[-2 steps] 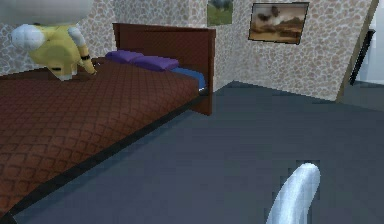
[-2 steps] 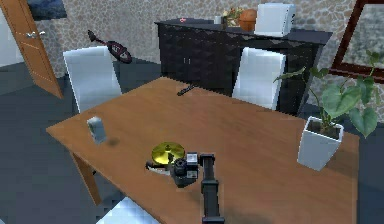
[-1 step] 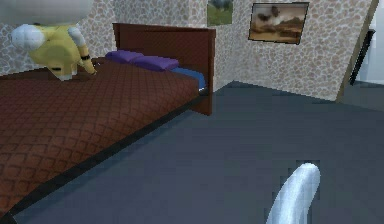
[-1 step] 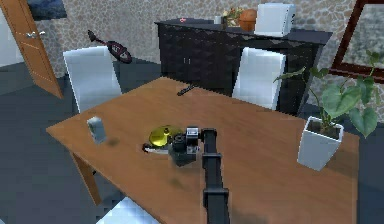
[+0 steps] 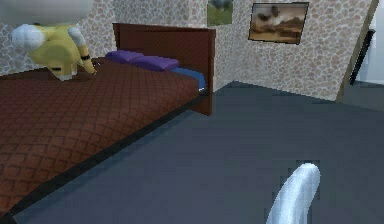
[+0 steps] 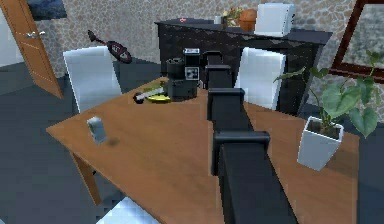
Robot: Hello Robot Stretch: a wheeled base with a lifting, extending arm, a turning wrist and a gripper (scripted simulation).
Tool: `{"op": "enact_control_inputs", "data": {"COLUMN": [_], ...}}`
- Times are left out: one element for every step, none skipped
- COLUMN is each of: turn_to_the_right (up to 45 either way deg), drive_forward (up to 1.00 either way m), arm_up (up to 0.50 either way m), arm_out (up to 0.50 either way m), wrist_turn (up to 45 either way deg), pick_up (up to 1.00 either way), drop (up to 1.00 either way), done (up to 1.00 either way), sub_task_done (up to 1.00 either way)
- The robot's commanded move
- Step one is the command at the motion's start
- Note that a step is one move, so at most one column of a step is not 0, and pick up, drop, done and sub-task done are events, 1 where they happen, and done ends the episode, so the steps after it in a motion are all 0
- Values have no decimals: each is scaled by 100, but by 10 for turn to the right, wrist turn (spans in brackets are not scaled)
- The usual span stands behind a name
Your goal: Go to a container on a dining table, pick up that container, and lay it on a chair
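We centre the gripper on the flat yellow-green dish, probably the container, lying on the brown wooden dining table. We cannot tell the jaw state or whether anything is held. We lift vertically.

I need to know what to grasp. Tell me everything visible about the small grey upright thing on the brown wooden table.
The small grey upright thing looks like a short, pale blue-grey canister; its material is unclear. It stands upright and alone on the brown wooden table, toward the arm side view's left, in front of the white chair. Only the tabletop touches it.
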Motion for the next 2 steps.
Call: {"op": "enact_control_inputs", "data": {"turn_to_the_right": [0,0], "drive_forward": [0,0], "arm_up": [0,0], "arm_out": [0,0], "wrist_turn": [-450,-450], "pick_up": [0,0], "drop": [0,0], "done": [0,0], "sub_task_done": [0,0]}}
